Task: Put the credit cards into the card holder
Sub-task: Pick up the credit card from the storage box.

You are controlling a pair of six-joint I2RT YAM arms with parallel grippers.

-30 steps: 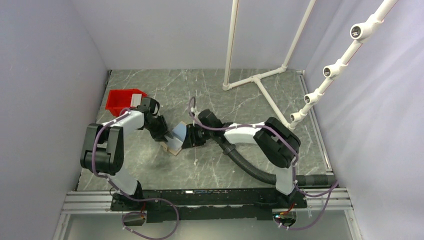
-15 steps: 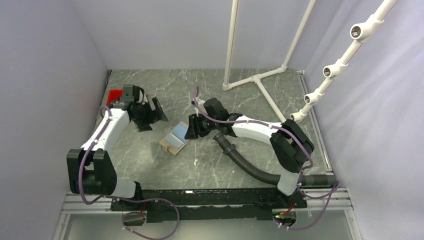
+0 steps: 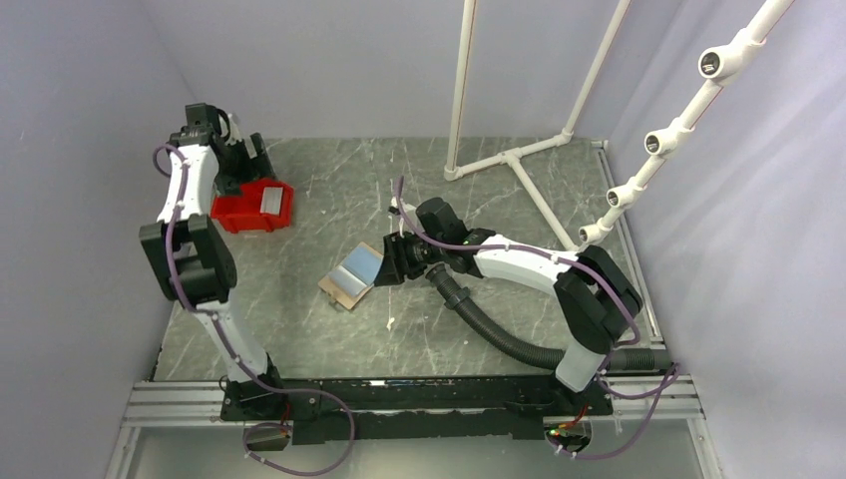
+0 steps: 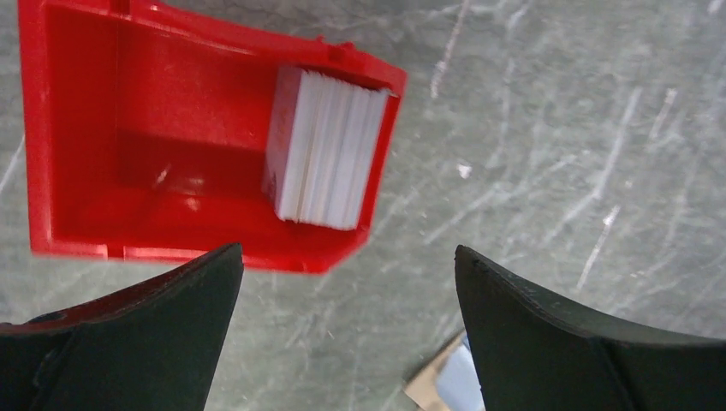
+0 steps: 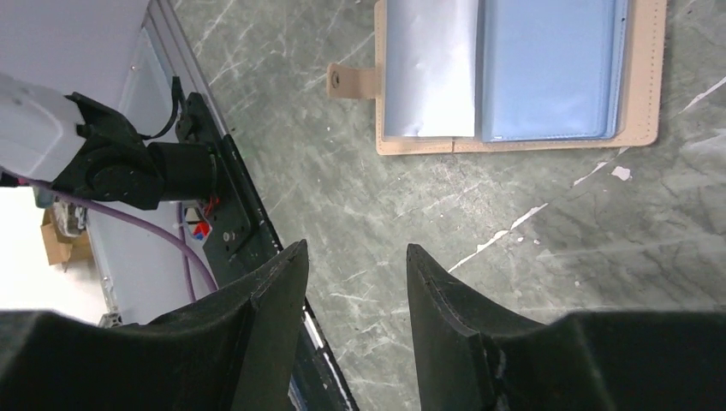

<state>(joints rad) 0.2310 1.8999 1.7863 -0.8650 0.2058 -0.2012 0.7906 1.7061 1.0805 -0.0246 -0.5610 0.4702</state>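
Note:
The credit cards are a stack of whitish cards standing on edge at the right end of a red bin; the top view shows the cards in the bin at the back left. My left gripper hangs above the bin's back wall, wide open and empty, and is seen high at the back left gripper. The tan card holder lies open and flat, with blue-grey and pale grey pages inside. My right gripper is open and empty, just off the holder.
A white pipe frame stands on the table at the back right. A black corrugated hose trails from the right arm across the table. The arms' base rail shows beside the right fingers. Grey walls close in left and right.
My left arm swung up and back from the card holder to above the red bin, its gripper opening wide. The holder went from propped between both grippers to lying flat. The right gripper opened a little.

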